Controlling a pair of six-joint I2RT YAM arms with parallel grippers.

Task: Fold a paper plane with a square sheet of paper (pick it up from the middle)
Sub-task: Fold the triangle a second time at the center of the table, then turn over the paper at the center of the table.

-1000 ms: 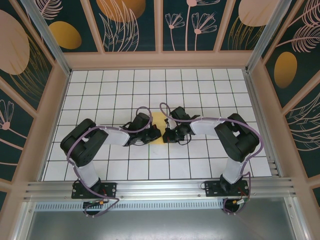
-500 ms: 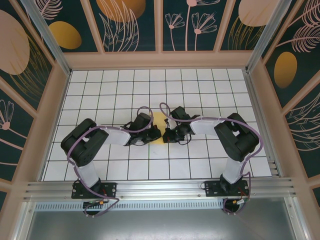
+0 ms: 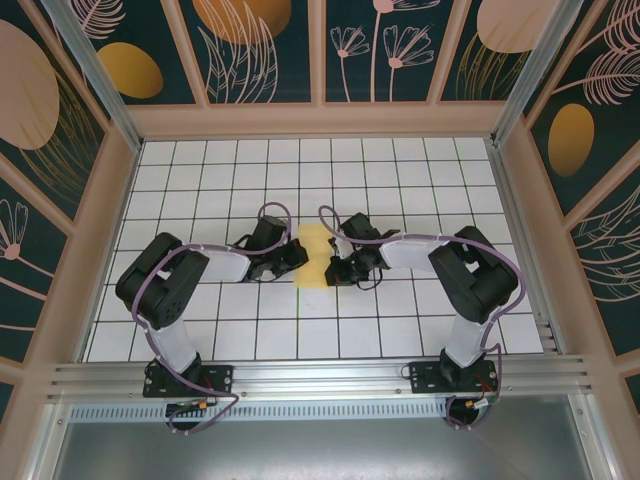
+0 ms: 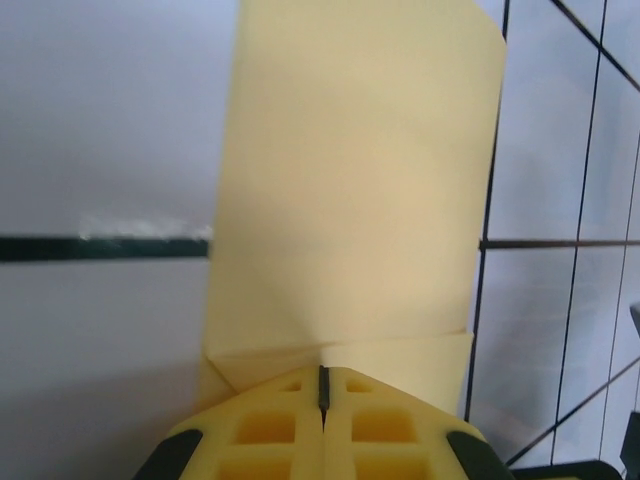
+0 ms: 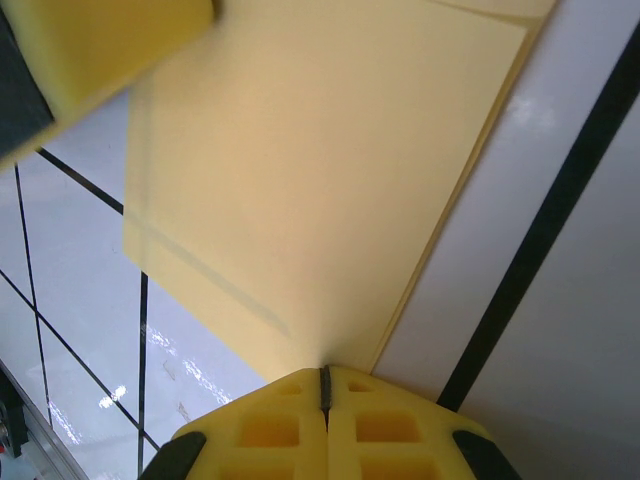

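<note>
— Where is the paper sitting right now?
— You'll find the sheet of paper (image 3: 316,250) lying on the white tiled table (image 3: 400,180), between your two arms; it is folded over on itself, and your left wrist camera shows a creased flap along the edge nearest the fingers.
— And the jaws?
— Your left gripper (image 3: 299,256) has its jaws pressed fully together, tips at the paper's left edge; your right gripper (image 3: 333,266) is closed just as tight, tips at the opposite edge; whether either one pinches the paper or only presses on it, I cannot tell.
</note>
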